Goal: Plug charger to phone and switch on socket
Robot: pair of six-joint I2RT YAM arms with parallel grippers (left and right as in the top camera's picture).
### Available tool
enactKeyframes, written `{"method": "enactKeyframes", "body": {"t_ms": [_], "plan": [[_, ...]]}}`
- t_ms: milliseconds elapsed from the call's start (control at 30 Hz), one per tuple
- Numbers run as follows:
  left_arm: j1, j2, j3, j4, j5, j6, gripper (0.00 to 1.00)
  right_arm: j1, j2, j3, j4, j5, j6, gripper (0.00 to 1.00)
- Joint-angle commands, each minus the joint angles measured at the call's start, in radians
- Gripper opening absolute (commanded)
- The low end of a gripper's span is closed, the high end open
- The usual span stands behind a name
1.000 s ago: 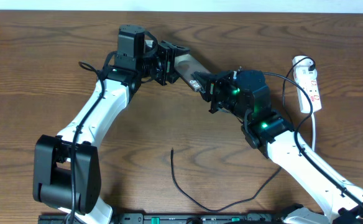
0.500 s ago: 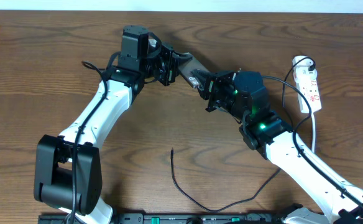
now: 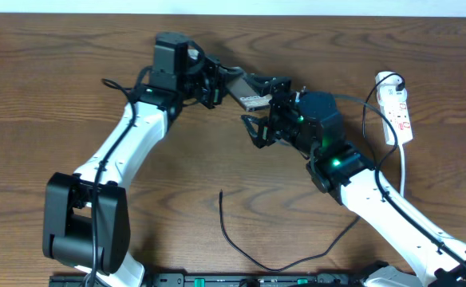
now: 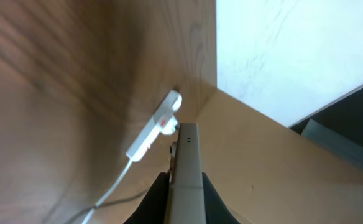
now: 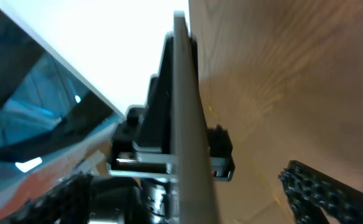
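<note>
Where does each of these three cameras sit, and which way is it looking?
Overhead: fixed above the table, looking straight down; shows left arm, right arm, phone, socket, charger.
Left wrist: on the left arm, looking along the phone clamped in the left tool towards the socket; its fingers show.
Right wrist: on the right arm, facing the phone edge-on; fingers of the open right tool show.
Shared: all see the phone.

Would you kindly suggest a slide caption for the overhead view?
Left gripper holds the phone, right gripper open beside it; charger lies loose on the table, socket far right.
</note>
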Motion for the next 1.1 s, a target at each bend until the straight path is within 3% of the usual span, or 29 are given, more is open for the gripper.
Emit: {"method": "enactKeyframes", "body": {"t_ms": [0, 100, 133, 200, 300, 400, 600, 733, 867, 1067], "plan": [[0.078, -0.017, 0.011, 0.005, 0.058, 0.228, 0.08, -0.047, -0.012, 0.013, -0.001, -0.011, -0.238, 0.99], [0.143, -0.017, 0.011, 0.001, 0.143, 0.403, 0.07, -0.08, -0.012, 0.013, 0.0, -0.055, -0.415, 0.99], [0.206, -0.017, 0.011, -0.04, 0.222, 0.492, 0.07, -0.107, -0.012, 0.013, 0.009, -0.117, -0.615, 0.99], [0.259, -0.017, 0.011, -0.084, 0.292, 0.592, 0.07, -0.119, -0.012, 0.013, 0.015, -0.174, -0.791, 0.97], [0.328, -0.017, 0.011, -0.102, 0.423, 0.782, 0.07, -0.117, -0.012, 0.013, 0.014, -0.231, -0.908, 0.92], [0.399, -0.017, 0.011, -0.107, 0.577, 0.903, 0.07, -0.093, -0.012, 0.013, -0.007, -0.288, -0.994, 0.8], [0.494, -0.017, 0.011, -0.109, 0.633, 0.93, 0.07, 0.035, -0.011, 0.013, -0.227, -0.203, -1.105, 0.84], [0.548, -0.017, 0.011, -0.131, 0.671, 0.93, 0.08, 0.213, -0.002, 0.013, -0.438, 0.033, -1.132, 0.9], [0.571, -0.017, 0.005, -0.166, 0.671, 0.945, 0.08, 0.354, 0.002, 0.013, -0.576, 0.258, -1.049, 0.96], [0.58, -0.017, 0.002, -0.179, 0.67, 0.945, 0.08, 0.462, 0.059, 0.013, -0.643, 0.312, -0.934, 0.99]]}}
